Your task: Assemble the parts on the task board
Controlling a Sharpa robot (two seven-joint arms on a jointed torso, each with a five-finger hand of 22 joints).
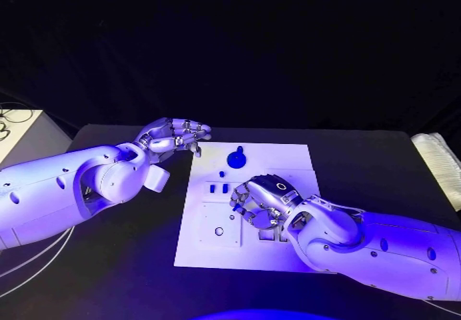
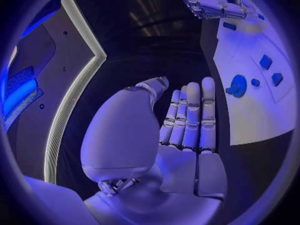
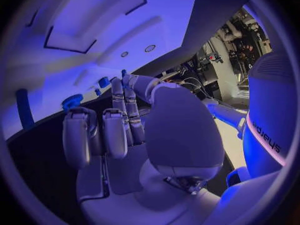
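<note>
The right hand (image 1: 258,200) is low over the middle of the task board (image 1: 288,157), fingers curled downward. It seems to hold a small blue part: the head view shows one at the fingertips, and its wrist view shows some fingers bent and others stretched. The left hand (image 1: 173,139) hovers just off the board's far left corner; its wrist view shows flat, straight fingers (image 2: 190,115) holding nothing, so it is open.

Beyond the right hand, a round blue part (image 1: 237,159) stands near the board's far edge, and 3 small blue parts (image 1: 220,189) lie between it and the hand, just beside the fingers.

The step seems to be picking or seating a part near the centre. To do it well, the hand should lower slowly, keep the fingertips straight over the slot, and avoid pushing the neighbouring small parts. The left hand could press the board's corner so that it does not slide.
</note>
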